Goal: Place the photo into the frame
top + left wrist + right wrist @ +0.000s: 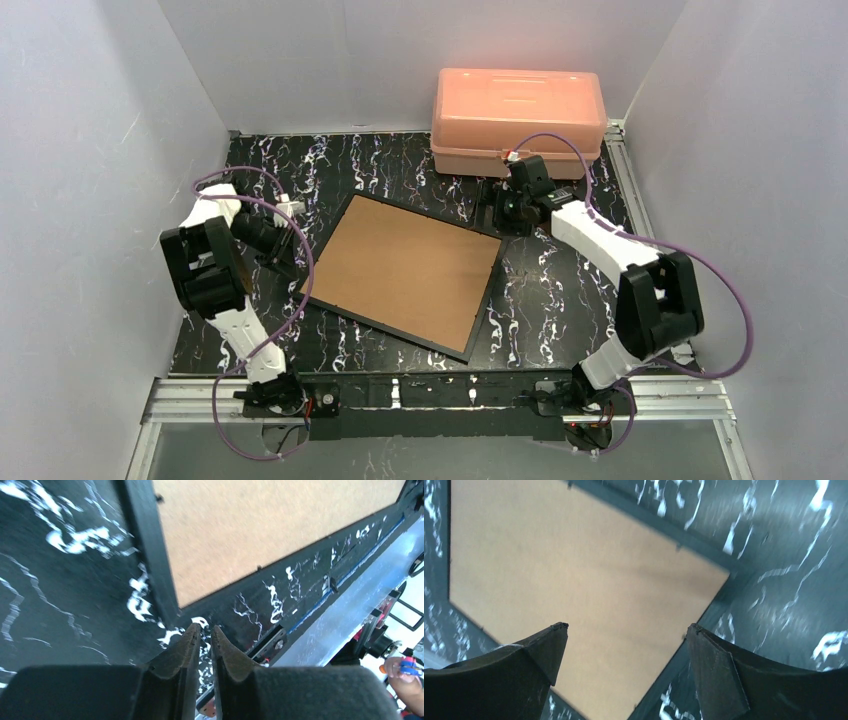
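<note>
Nearest to me, the aluminium rail runs along the front edge of the black, white-veined table, with both arm bases bolted to it. Further in on the left, the left gripper hangs low over the tabletop, pointing down just beside the near-left corner of the frame. Its fingers stand only a narrow slit apart with nothing between them, and I cannot tell whether the tips touch the table. The frame lies flat in the middle of the table, turned at an angle to the table edges, with its brown fibreboard back facing up and the thin black border showing all round. From here I see only that back, not the glass. Beyond it on the right, the right gripper sits above the frame's far-right corner. Its fingers are spread wide and empty, and the brown board and one black edge show in the gap between them. Farthest back, the pink plastic box stands against the rear wall, lid closed, just behind the right wrist.
</note>
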Motion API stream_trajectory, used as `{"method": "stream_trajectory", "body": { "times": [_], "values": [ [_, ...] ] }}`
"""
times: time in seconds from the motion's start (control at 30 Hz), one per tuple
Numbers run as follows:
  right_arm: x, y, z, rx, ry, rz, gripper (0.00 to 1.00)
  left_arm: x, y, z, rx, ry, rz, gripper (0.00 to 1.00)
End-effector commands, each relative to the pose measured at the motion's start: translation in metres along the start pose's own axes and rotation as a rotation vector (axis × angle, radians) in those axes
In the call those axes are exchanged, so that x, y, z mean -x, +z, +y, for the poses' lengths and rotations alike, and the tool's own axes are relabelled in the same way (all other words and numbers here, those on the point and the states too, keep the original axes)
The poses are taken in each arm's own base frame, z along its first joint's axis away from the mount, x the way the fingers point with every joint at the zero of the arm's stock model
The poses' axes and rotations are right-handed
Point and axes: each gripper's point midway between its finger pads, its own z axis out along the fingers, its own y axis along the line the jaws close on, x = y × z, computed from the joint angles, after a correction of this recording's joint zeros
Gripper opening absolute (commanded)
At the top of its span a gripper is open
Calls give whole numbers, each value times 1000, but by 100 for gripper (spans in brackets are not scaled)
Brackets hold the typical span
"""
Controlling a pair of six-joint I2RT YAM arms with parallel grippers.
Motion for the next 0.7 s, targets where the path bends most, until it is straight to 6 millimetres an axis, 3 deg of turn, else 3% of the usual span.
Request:
{"method": "stream_trajectory", "body": {
  "times": [0.0, 0.2, 0.43, 0.67],
  "values": [
    [47, 30, -16, -80, -121, -116, 97, -36, -2, -34, -58, 66, 55, 14],
    [53, 67, -27, -101, -94, -110, 97, -60, 18, -38, -22, 109, 117, 12],
    [43, 76, -36, -112, -74, -114, 96, -69, 47, -25, 49, 133, 205, 8],
    [20, 86, -46, -106, -48, -68, 95, -70, 57, -3, 151, 142, 211, 4]
  ]
}}
